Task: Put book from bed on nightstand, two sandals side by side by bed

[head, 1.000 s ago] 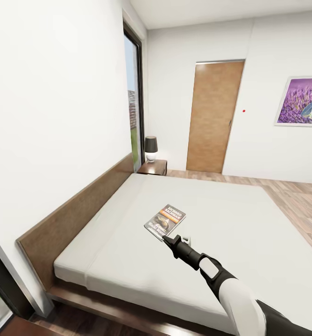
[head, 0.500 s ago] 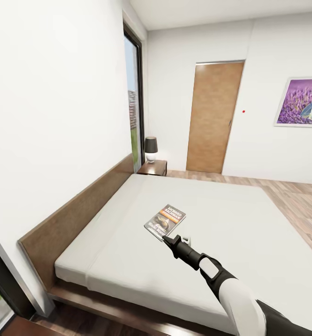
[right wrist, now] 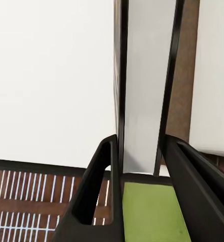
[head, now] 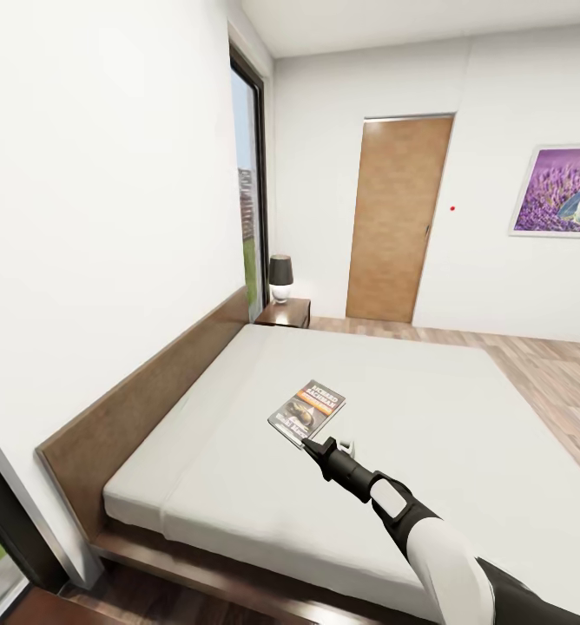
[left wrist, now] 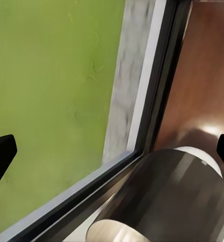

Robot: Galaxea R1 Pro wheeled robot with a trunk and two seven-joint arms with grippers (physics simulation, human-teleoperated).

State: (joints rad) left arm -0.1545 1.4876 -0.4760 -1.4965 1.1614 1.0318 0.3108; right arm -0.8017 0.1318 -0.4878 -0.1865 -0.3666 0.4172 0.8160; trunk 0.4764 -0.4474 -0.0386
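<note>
the nightstand (head: 283,311) stands at the bed's (head: 411,408) far left corner. above the mattress hangs the book (head: 306,408), its near edge clamped between the right gripper's (head: 312,444) jaws. left gripper (left wrist: 112,151): jaws apart. grasp looks made; next comes carrying it to the nightstand.

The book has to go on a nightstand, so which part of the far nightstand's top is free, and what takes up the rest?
On the far nightstand a lamp stands toward the window-side back. The bare strip is the front and door-side part of the top, between lamp and bed. It looks tight for the book, which the right gripper is at.
</note>
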